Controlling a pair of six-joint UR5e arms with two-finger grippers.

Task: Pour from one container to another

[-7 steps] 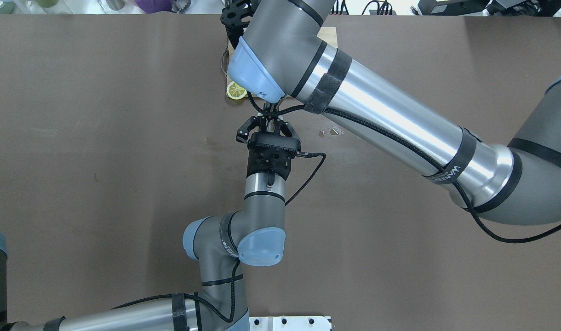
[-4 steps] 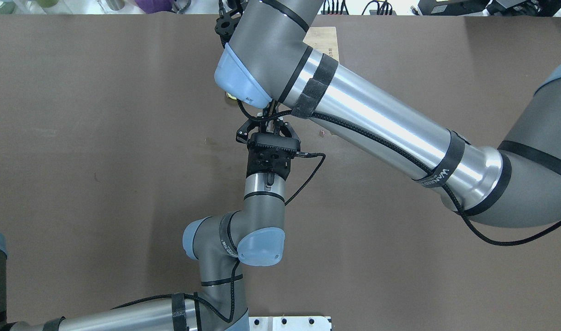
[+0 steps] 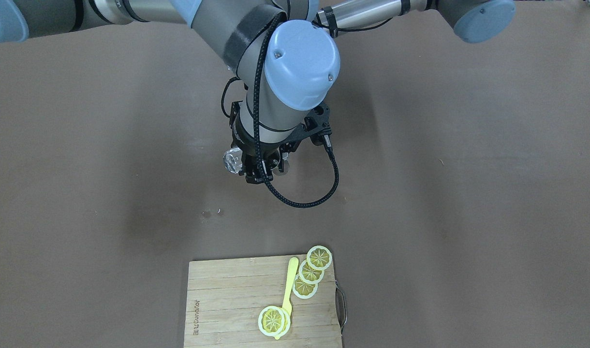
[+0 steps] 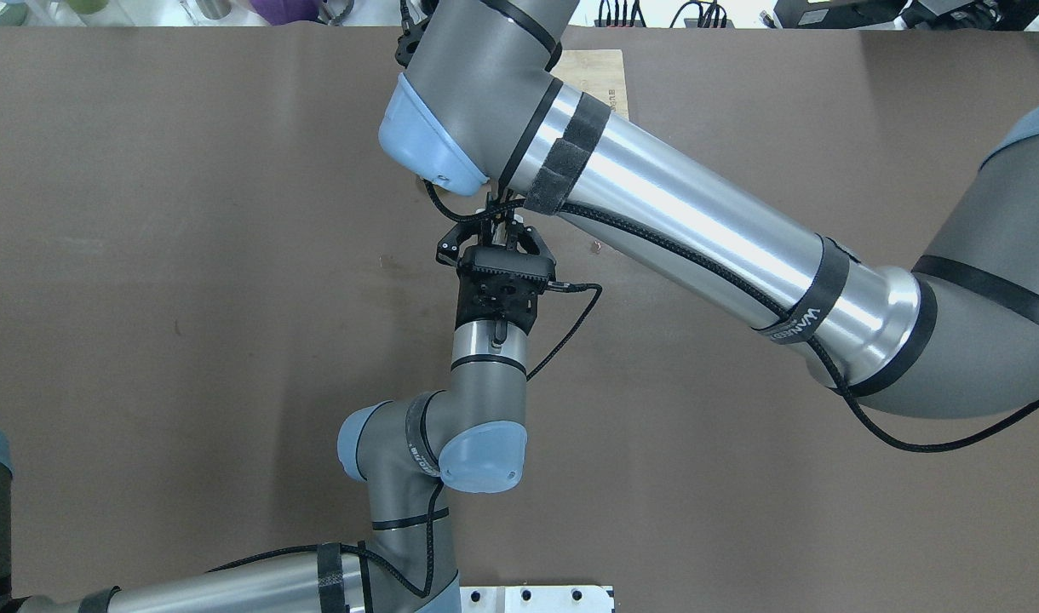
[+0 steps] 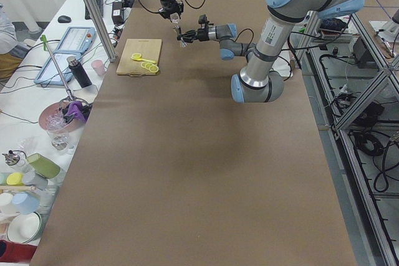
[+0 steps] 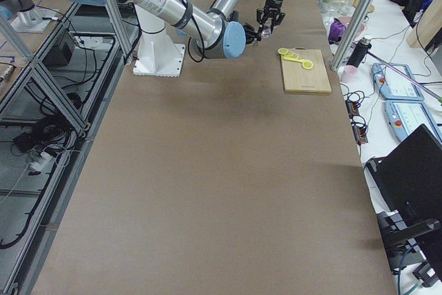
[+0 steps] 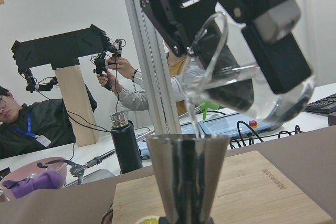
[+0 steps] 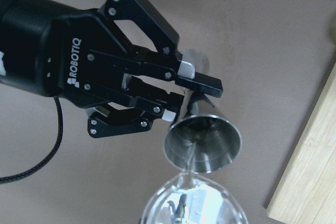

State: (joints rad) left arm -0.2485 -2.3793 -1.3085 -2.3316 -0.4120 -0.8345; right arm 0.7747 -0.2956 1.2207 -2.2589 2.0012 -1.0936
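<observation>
The clear glass (image 7: 247, 77) hangs tilted over the steel jigger (image 7: 187, 177), and a thin stream of clear liquid runs from its lip into the jigger's upper cone. My right gripper (image 7: 241, 66) is shut on the glass from above. In the right wrist view my left gripper (image 8: 188, 100) is shut on the narrow waist of the upright jigger (image 8: 202, 142), with the rim of the glass (image 8: 194, 203) just below in the picture. The front view shows only the base of the glass (image 3: 233, 160) beside my right wrist. In the overhead view the left gripper (image 4: 494, 234) sits under the right forearm.
A wooden chopping board (image 3: 227, 299) with lemon slices (image 3: 319, 257) and a yellow spoon (image 3: 290, 282) lies beyond the grippers. A few wet spots (image 3: 210, 212) mark the brown table. People sit at a cluttered bench (image 5: 56, 110) past the table's far edge.
The right arm's wrist has swung left, and now covers the lemon slice and most of the board. The left arm has stayed still.
</observation>
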